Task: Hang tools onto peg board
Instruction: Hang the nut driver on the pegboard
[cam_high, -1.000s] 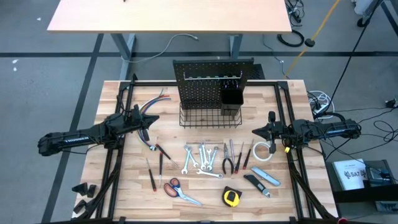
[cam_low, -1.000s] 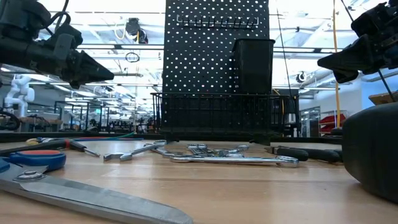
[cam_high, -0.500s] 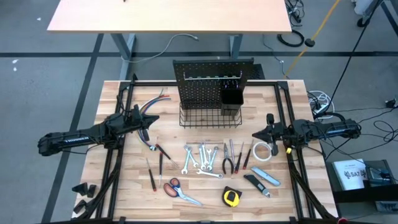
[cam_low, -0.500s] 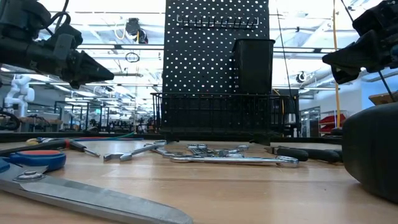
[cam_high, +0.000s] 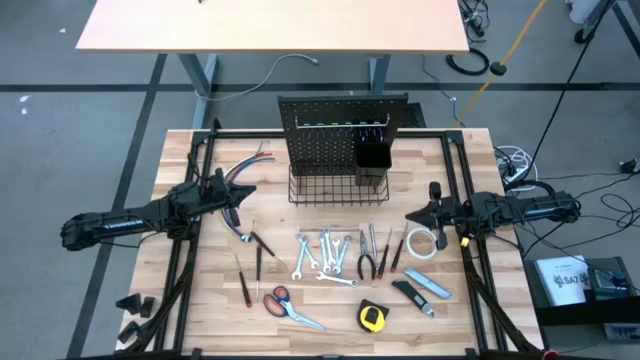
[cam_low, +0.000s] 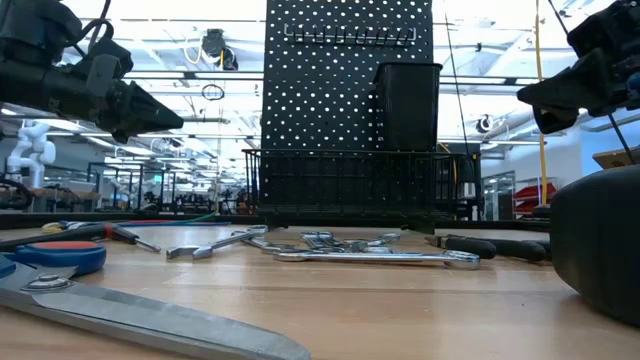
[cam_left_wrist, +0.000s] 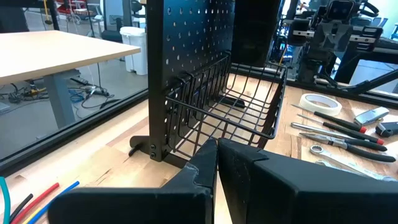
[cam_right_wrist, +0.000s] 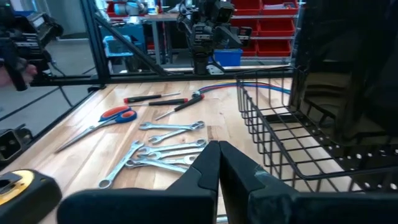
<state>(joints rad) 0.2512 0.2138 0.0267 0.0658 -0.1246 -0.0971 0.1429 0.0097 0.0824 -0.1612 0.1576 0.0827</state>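
From above, the peg board (cam_high: 343, 128) stands at upper centre of the table, its wire basket (cam_high: 338, 188) toward the tools. The wrenches (cam_high: 324, 255) lie in a fan below it at centre frame, long axes mostly running top to bottom; the pliers (cam_high: 366, 262) beside them point their jaws up-frame, and the scissors (cam_high: 288, 306) lie lower left with blades aimed lower right. The left gripper (cam_high: 240, 195) hovers at mid left and the right gripper (cam_high: 412, 213) at mid right, next to the tape roll (cam_high: 421, 243); both are empty.

At table height, the scissors (cam_low: 70, 270) fill the lower left and the wrenches (cam_low: 330, 247) lie flat at centre before the board.

The left wrist view shows its fingers (cam_left_wrist: 199, 171) pressed together on nothing, at bottom centre, facing the basket.

The right wrist view shows the same: fingers (cam_right_wrist: 208, 168) closed and empty.

The wrenches overlap, so a pinch there would likely lift two or nudge the pile. Flat tools on wood may also slip from closing fingers.
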